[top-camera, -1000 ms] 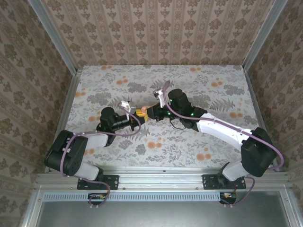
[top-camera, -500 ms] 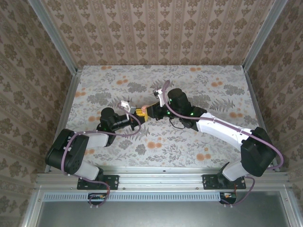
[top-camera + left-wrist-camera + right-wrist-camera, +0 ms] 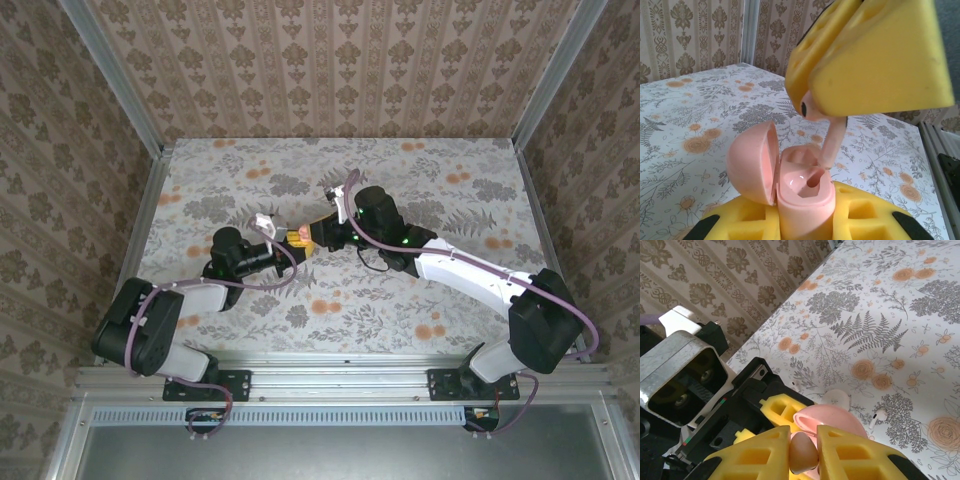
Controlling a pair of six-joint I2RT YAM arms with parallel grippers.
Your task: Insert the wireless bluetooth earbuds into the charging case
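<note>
a: left wrist?
b: left gripper (image 3: 805, 227) clamped on the open charging case (image 3: 802, 195), pink earbud (image 3: 832, 140) stem tip at its socket.
a: right wrist?
b: right gripper (image 3: 804, 452) pinches that earbud; white earbud (image 3: 878, 417) on the table (image 3: 900, 300) beside the case.

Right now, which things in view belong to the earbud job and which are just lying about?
In the job:
pink charging case, lid open, held in the left fingers
pink earbud in the right fingers, stem at the case's slot

Lying about:
white earbud on the table
white rounded item beside it, partly hidden
</note>
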